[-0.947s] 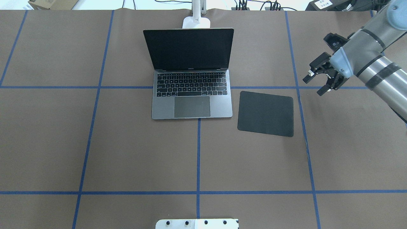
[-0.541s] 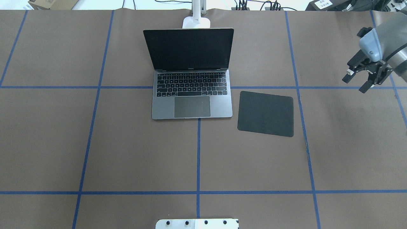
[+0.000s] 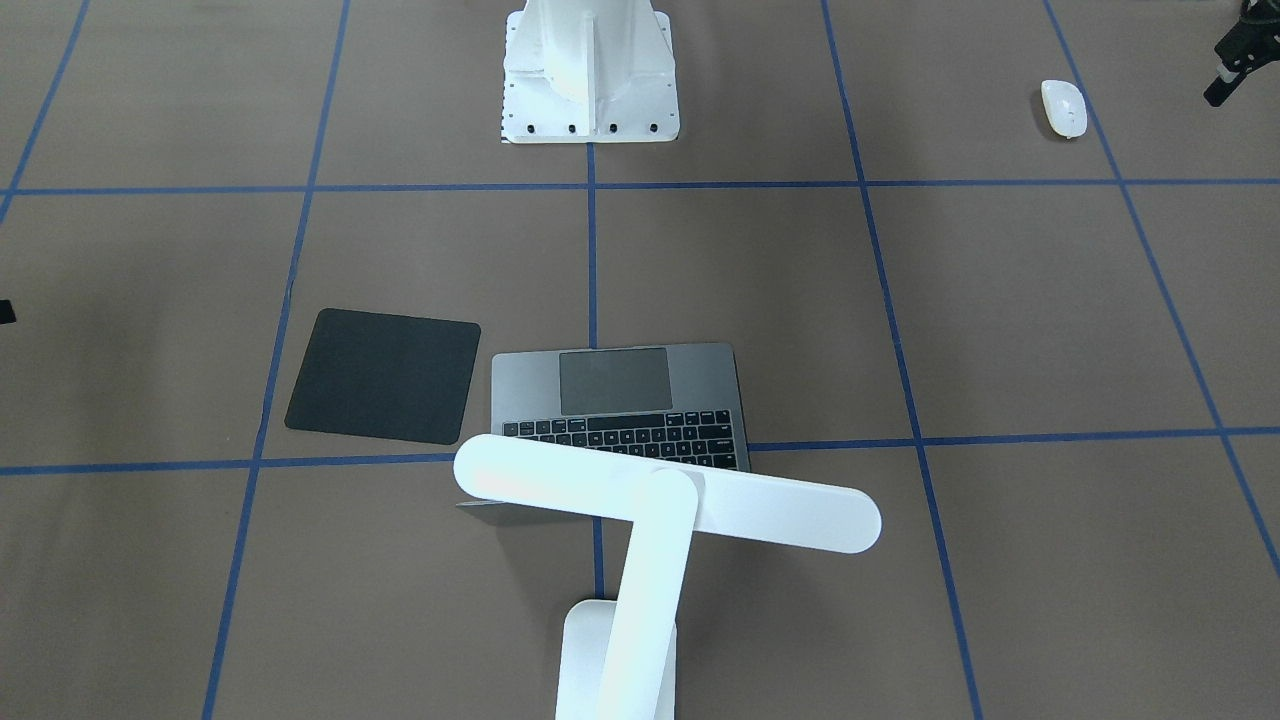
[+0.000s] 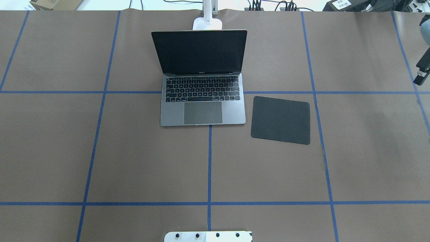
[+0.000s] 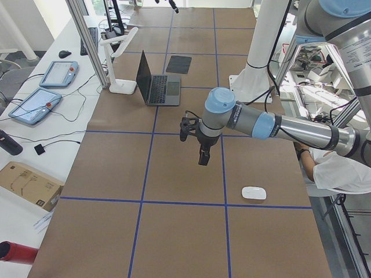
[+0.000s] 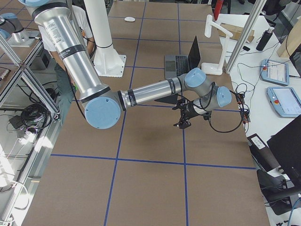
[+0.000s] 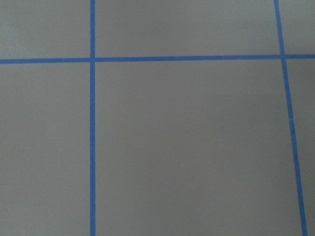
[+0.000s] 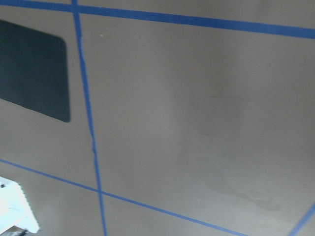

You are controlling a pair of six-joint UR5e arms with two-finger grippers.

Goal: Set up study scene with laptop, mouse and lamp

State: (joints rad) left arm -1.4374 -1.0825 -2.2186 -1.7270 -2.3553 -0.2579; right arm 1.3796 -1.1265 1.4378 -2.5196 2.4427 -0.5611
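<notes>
Of the 2, my left gripper (image 5: 197, 143) hangs nearer the mouse (image 3: 1063, 108), which lies on the table (image 3: 1000, 300) below and beside its fingers, long axis toward the robot's side, far from the right gripper (image 6: 182, 118); both grippers' fingers are spread wide.

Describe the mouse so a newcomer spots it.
From the white bolted pedestal, look along the table toward the robot's left. The mouse lies there by a blue tape line: a small glossy white oval, far smaller than the grey laptop.
</notes>
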